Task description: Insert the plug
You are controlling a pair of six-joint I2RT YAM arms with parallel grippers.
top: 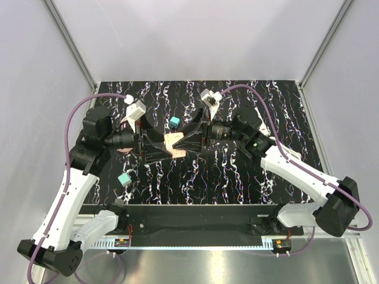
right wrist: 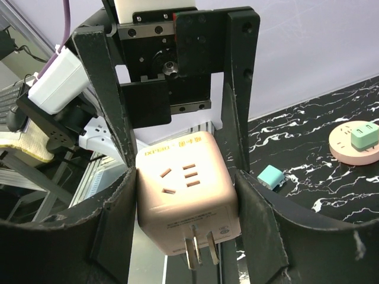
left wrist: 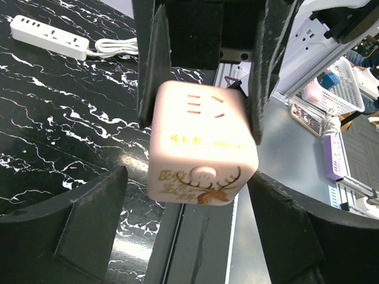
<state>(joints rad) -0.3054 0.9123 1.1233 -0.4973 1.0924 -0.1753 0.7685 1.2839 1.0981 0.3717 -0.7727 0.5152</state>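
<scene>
The teal-blue plug (top: 174, 122) lies on the black marbled table just behind the two grippers. It is free of both grippers. My right gripper (top: 182, 144) (right wrist: 185, 177) is shut on a tan-pink cube block (top: 175, 144) (right wrist: 183, 195) with socket holes on top and metal prongs below, held above the table. My left gripper (top: 167, 145) (left wrist: 186, 177) faces it with its fingers spread round the same block (left wrist: 201, 148). A gap shows at one finger. The white power strip (left wrist: 50, 36) lies far off.
A paler mint-green cube (top: 124, 178) sits near the left arm. A pink round socket base (right wrist: 346, 155) carries a mint cube (right wrist: 364, 135). The power strip's white cord (left wrist: 115, 46) trails beside it. The table's front rail (top: 195, 216) runs below the grippers.
</scene>
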